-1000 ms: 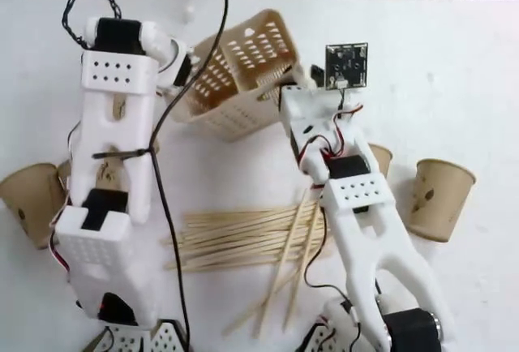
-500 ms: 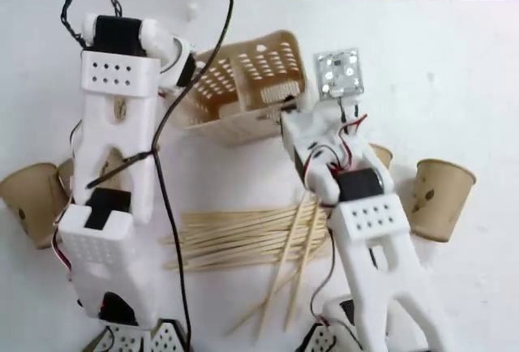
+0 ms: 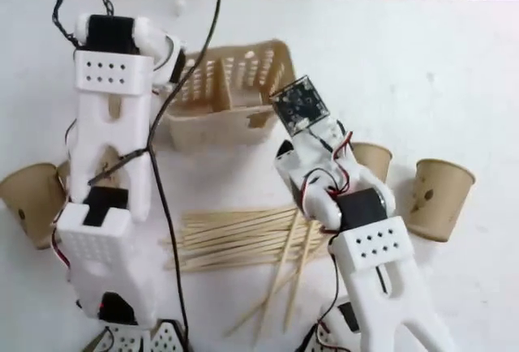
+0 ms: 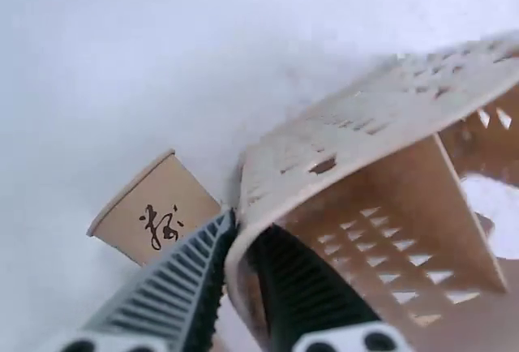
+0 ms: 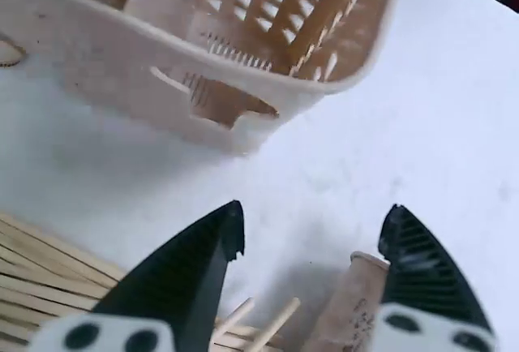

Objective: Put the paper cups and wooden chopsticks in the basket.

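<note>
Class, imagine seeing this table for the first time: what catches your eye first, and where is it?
The pale slotted basket at the table's far middle stands out, its wall pinched in the left gripper. Nearer, a loose heap of wooden chopsticks lies between the two arms, with paper cups out to either side.

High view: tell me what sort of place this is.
Likely a robotics lab bench: a white table carries two small white arms with exposed wiring, plus staged props: a basket, paper cups and wooden chopsticks.
</note>
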You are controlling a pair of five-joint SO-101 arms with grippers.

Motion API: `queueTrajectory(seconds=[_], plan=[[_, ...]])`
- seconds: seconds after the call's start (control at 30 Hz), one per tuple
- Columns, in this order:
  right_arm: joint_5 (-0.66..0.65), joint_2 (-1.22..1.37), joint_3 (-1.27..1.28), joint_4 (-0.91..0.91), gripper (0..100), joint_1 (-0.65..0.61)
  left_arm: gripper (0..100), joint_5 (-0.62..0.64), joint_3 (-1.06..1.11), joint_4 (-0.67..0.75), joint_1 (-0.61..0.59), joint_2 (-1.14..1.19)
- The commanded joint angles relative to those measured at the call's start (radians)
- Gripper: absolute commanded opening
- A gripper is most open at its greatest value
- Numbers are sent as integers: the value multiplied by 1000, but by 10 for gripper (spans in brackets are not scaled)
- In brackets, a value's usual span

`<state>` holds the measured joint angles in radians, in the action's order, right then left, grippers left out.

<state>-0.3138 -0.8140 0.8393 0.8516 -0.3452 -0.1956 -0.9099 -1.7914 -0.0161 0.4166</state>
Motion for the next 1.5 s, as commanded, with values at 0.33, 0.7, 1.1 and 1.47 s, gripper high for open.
queueTrajectory(seconds=[0.33,0.7,1.1,1.47], plan=[[-17,7,-245,275,217,127,21,11,77,0,38,-30],[-150,-1,-253,467,80,321,158,18,-2,3,33,-38],[-118,-2,-26,291,44,367,151,180,-222,5,107,-162],[-101,-84,-8,298,42,401,173,377,-147,31,186,28]])
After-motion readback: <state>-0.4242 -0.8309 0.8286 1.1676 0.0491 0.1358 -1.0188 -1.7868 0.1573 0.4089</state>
